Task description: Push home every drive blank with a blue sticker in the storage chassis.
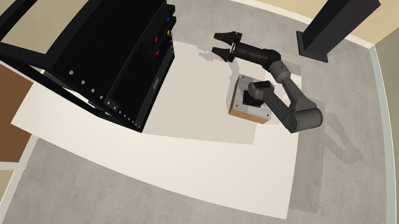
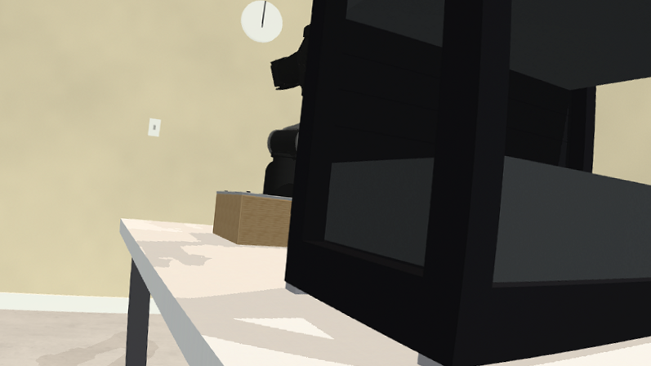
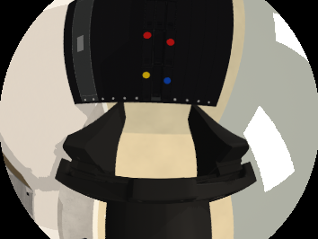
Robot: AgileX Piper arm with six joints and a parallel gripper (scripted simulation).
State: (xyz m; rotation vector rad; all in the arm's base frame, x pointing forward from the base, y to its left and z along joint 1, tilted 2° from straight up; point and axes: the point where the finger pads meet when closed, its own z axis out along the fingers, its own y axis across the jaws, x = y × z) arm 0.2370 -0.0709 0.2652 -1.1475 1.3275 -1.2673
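The black rack [image 1: 97, 38] stands on the white table with its front facing my arm. Four blanks stand out of the chassis front. One carries a blue sticker [image 1: 168, 19], one a yellow sticker [image 1: 168, 32], and two carry red stickers [image 1: 155, 38] [image 1: 157, 53]. In the wrist view the blue sticker [image 3: 167, 80] is lower right, the yellow [image 3: 146, 75] lower left, the reds [image 3: 147, 35] [image 3: 170, 42] above. My gripper [image 1: 219, 43] is open and empty, pointing at the rack front from some distance. It also shows in the wrist view [image 3: 157, 124].
My arm's base sits on a wooden block [image 1: 250, 103] on the table. A tall dark cabinet [image 1: 336, 23] stands at the back wall. In the side view the rack [image 2: 482, 171] hides most of the arm; the block [image 2: 251, 219] shows beside it.
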